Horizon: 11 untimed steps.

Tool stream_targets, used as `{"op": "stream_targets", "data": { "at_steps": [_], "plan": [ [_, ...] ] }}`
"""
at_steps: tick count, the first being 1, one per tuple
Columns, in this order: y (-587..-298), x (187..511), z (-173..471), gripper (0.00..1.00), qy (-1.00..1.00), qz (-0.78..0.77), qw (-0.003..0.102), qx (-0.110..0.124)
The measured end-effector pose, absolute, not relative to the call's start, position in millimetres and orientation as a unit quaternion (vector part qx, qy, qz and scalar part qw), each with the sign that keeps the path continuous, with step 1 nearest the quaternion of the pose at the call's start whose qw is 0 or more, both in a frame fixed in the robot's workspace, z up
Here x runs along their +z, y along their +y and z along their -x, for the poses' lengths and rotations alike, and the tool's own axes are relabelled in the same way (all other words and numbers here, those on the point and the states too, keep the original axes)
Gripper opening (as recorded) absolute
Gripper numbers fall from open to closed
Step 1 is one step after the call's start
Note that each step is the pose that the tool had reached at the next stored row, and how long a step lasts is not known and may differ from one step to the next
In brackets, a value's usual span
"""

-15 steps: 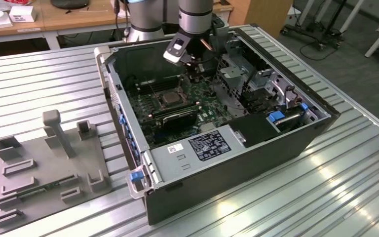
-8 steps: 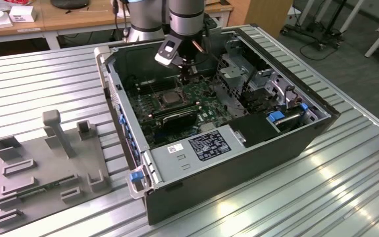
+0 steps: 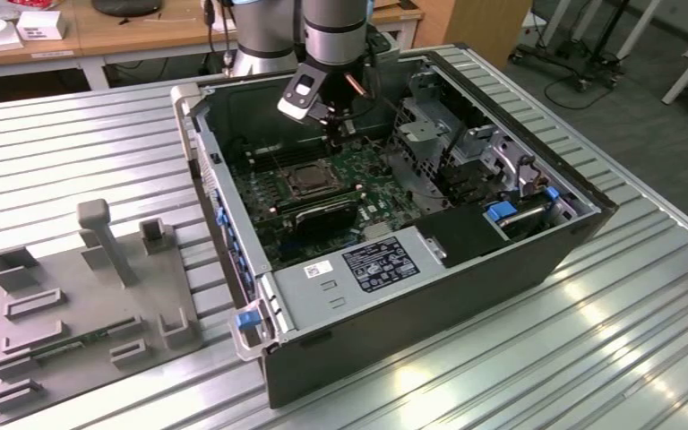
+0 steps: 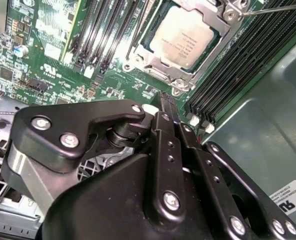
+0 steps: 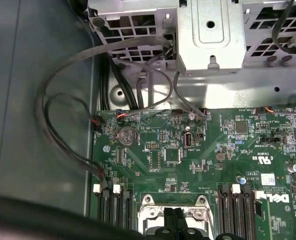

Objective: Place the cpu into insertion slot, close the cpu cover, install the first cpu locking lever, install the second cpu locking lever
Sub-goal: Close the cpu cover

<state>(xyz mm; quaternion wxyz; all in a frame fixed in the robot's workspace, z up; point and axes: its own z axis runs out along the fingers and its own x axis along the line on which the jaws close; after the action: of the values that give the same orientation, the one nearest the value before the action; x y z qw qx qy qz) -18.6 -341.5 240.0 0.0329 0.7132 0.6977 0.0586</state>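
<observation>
Ribbed metal tabletop (image 3: 81, 152) holds the computer case (image 3: 440, 296). The pincer (image 3: 339, 136) is closed on nothing. The cpu (image 3: 309, 179) lies at its 7 o'clock, the cpu cover (image 4: 159, 75) down around it. I think the thin lever (image 4: 275, 8) needs a slow, steady push.

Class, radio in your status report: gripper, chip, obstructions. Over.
Black gripper empty, jaws shut. Pale silvery square cpu seated under closed silvery metal frame cover. Nothing between them.
</observation>
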Motion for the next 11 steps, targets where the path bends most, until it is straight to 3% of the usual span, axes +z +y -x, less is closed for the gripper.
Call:
{"op": "stream_targets", "data": {
  "at_steps": [4, 9, 11],
  "plan": [
    [-341.5, 239.9, 18.8, 0.11, 0.698, -0.713, 0.031, 0.056],
    [-341.5, 239.0, 18.3, 0.11, 0.699, -0.715, 0.004, 0.029],
    [-341.5, 238.9, 18.3, 0.11, 0.699, -0.715, -0.001, 0.024]
  ]
}}
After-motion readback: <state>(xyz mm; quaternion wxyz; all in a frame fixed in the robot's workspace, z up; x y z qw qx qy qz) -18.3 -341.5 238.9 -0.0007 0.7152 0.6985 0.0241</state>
